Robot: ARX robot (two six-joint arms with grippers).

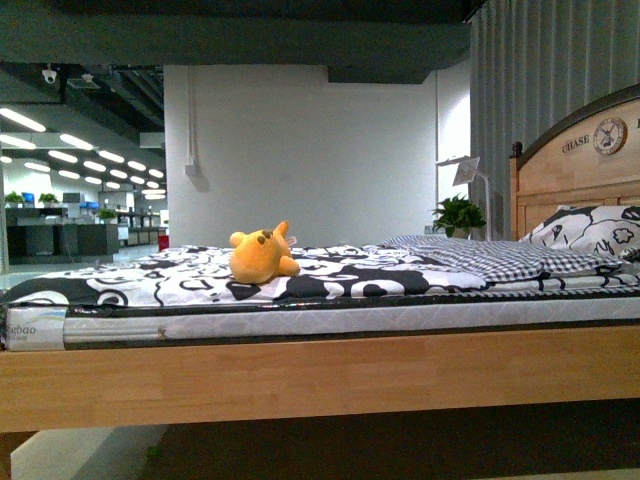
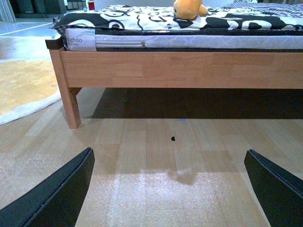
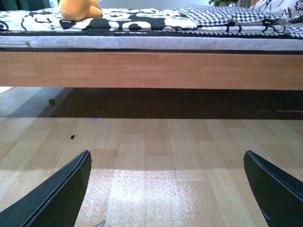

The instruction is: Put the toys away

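A yellow-orange plush toy [image 1: 261,255] with pointed ears and dark spots lies on the bed's black-and-white sheet [image 1: 180,280], left of the middle. It also shows at the far edge of the left wrist view [image 2: 188,9] and of the right wrist view [image 3: 79,9]. My left gripper [image 2: 170,189] is open and empty, low above the wooden floor in front of the bed. My right gripper [image 3: 168,189] is open and empty too, also low over the floor. Neither arm shows in the front view.
The wooden bed frame [image 1: 320,375] and mattress edge [image 1: 300,322] stand between the grippers and the toy. A checked blanket [image 1: 490,258], a pillow [image 1: 590,230] and the headboard [image 1: 575,160] are at the right. A bed leg [image 2: 71,106] and a pale rug [image 2: 23,90] are at the left.
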